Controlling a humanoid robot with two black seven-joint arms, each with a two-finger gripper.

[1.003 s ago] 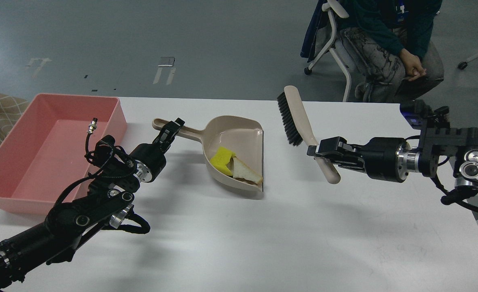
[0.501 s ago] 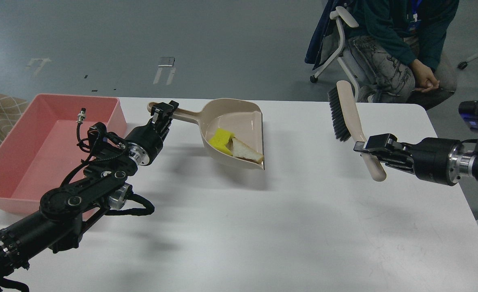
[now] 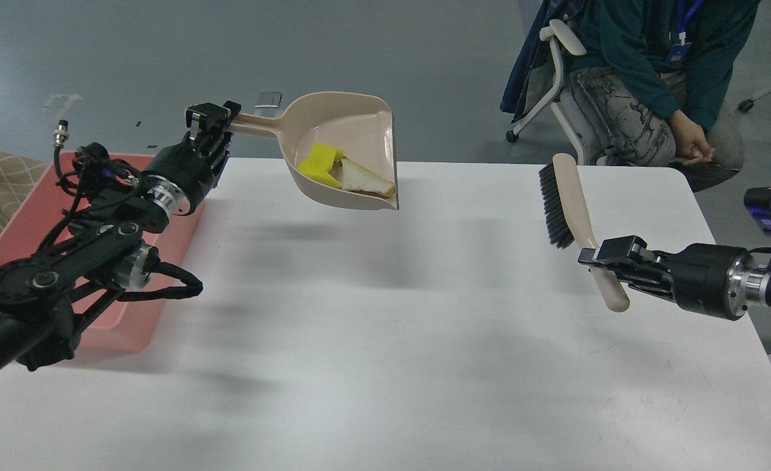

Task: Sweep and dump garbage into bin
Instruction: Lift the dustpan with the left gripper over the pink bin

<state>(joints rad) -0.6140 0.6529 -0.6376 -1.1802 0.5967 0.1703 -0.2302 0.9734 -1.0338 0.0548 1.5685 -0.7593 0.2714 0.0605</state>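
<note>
Head view: left gripper (image 3: pixel 212 118) clamped on the handle of the beige plastic dustpan (image 3: pixel 353 140), held above the table (image 3: pixel 385 340), right of that gripper. Inside: one yellow spongy chunk (image 3: pixel 318 163) and one triangular white bread slice (image 3: pixel 362 184), touching. Pink rectangular plastic bin (image 3: pixel 6 261) lies under the left arm. Right gripper (image 3: pixel 605 255) clamped on the beige black-bristled brush (image 3: pixel 572 209).

No text, label, brand, number or sign can be read anywhere.
</note>
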